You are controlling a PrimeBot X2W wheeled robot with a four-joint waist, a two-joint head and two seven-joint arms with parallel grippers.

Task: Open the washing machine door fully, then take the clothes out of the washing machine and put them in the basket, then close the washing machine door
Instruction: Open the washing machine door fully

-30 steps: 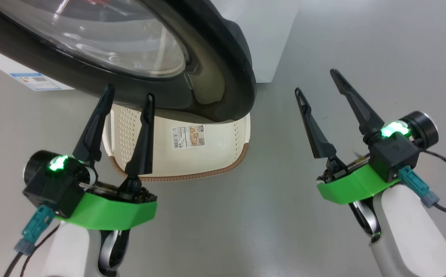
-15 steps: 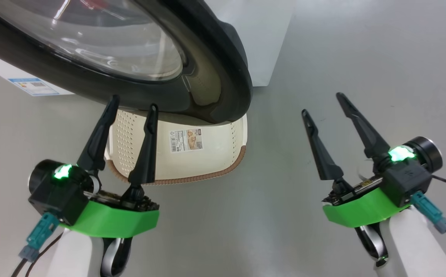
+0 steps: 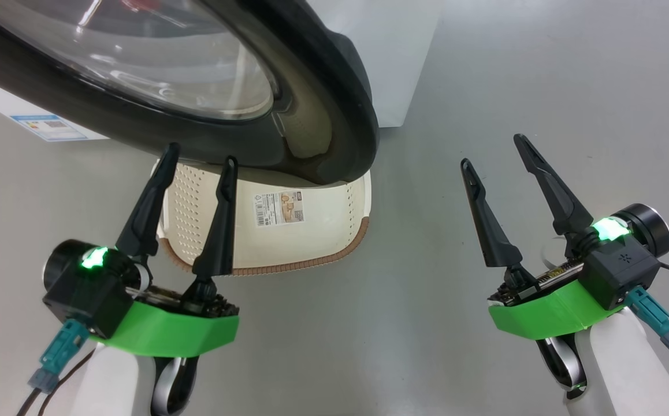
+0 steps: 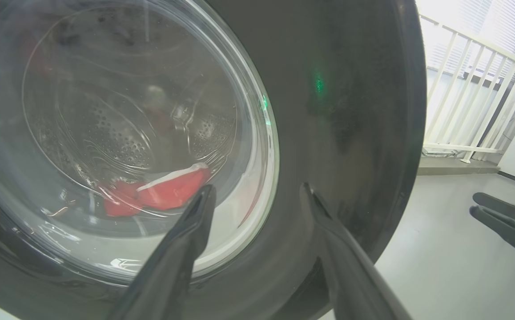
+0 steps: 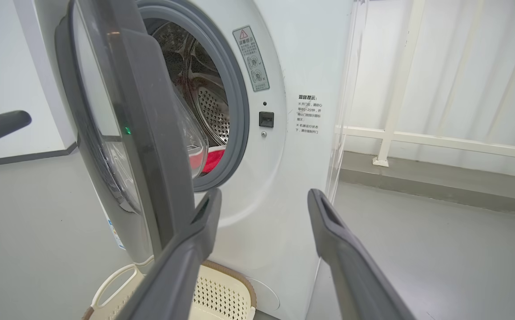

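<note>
Right gripper (image 3: 491, 150) is drawn slightly away from the washing machine door (image 3: 346, 104); it and left gripper (image 3: 201, 153) are spread wide, empty. Door judged rigid, slick: free rim preferred.

The washing machine door (image 3: 334, 86) stood partly open, hanging over the basket (image 3: 323, 231), which sat on the floor (image 3: 484, 58) just before the washing machine (image 5: 284, 186). The clothes (image 4: 168, 191) lay low in the drum, behind the door. The left gripper (image 3: 201, 154) hung near the door's lower rim, the right gripper (image 3: 493, 151) well apart to its right, over the floor.
</note>
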